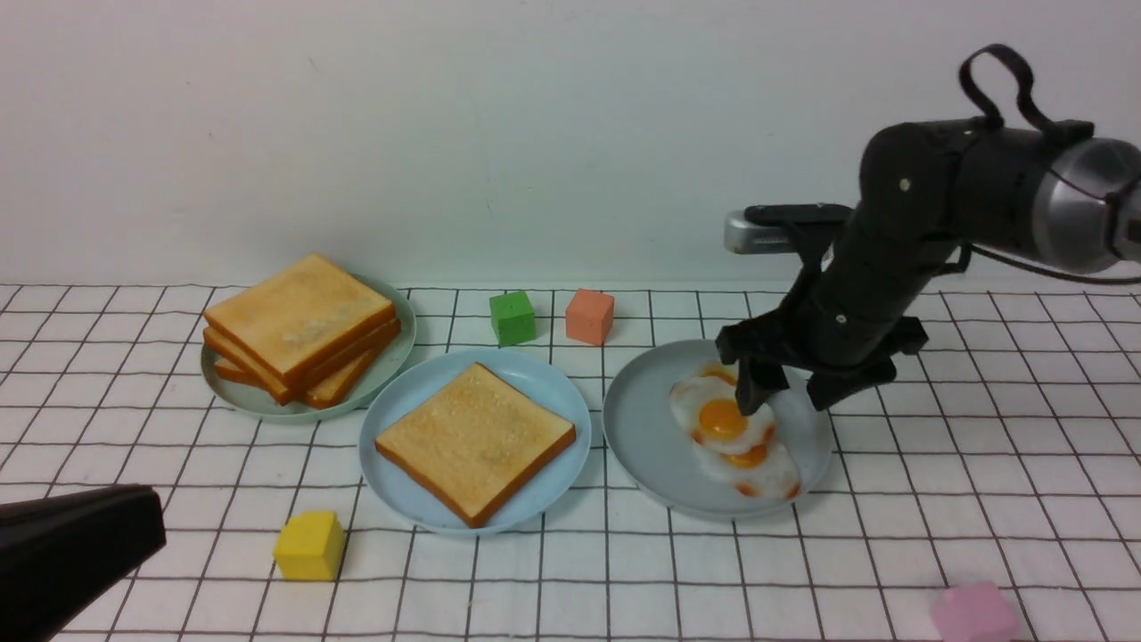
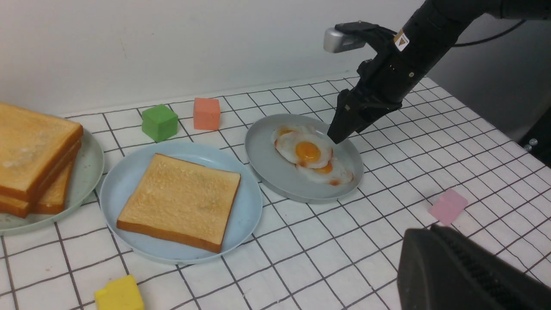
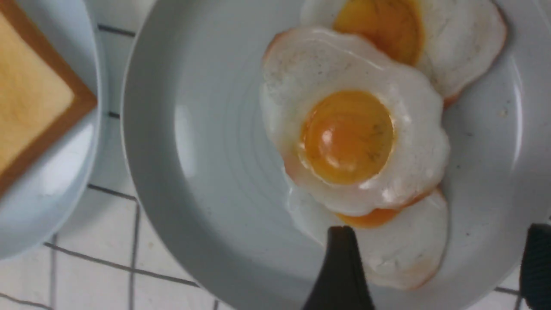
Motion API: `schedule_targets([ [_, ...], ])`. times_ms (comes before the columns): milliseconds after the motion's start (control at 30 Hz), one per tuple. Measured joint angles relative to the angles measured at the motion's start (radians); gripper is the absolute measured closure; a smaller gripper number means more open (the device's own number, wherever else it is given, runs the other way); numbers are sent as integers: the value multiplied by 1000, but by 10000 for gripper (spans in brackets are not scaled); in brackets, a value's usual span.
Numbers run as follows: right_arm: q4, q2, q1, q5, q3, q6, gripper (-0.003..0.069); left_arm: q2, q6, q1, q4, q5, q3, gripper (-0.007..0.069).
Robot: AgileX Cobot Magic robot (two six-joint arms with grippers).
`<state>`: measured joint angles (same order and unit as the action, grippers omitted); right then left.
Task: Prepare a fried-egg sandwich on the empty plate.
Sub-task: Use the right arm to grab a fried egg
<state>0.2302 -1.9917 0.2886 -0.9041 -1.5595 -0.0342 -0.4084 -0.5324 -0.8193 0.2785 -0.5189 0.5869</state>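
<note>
The sandwich is one layer along: a single toast slice [image 1: 475, 441] lies flat on the light blue plate [image 1: 535, 379], lower centre of the front view. No egg is on it yet. The step in hand looks to me like fetching an egg.

The right gripper [image 1: 789, 401] hangs over the grey plate [image 1: 642, 437], right of centre, where the fried eggs lie overlapping. Its jaws stand wide apart and grip nothing. In the right wrist view one fingertip [image 3: 340, 241] sits over the white of the lower egg, the other at the frame's right edge. I cannot tell whether either one touches.

Next, I'd judge, it must come down and close on the rim of the top fried egg [image 1: 722, 419] alone, without dragging the ones beneath it.

The left gripper [image 1: 134, 526], lower left, is closed, with nothing in it that I can see.
</note>
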Motion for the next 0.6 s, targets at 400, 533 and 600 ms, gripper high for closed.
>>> schedule_targets([
  [400, 445, -110, -150, 19, -1, 153, 134, 0, -1, 0, -2, -2, 0, 638],
  [533, 464, -120, -164, 23, -1, 153, 134, 0, -2, 0, -8, -2, 0, 638],
  [600, 470, -127, -166, 33, -1, 153, 134, 0, -2, 0, -8, -3, 0, 638],
])
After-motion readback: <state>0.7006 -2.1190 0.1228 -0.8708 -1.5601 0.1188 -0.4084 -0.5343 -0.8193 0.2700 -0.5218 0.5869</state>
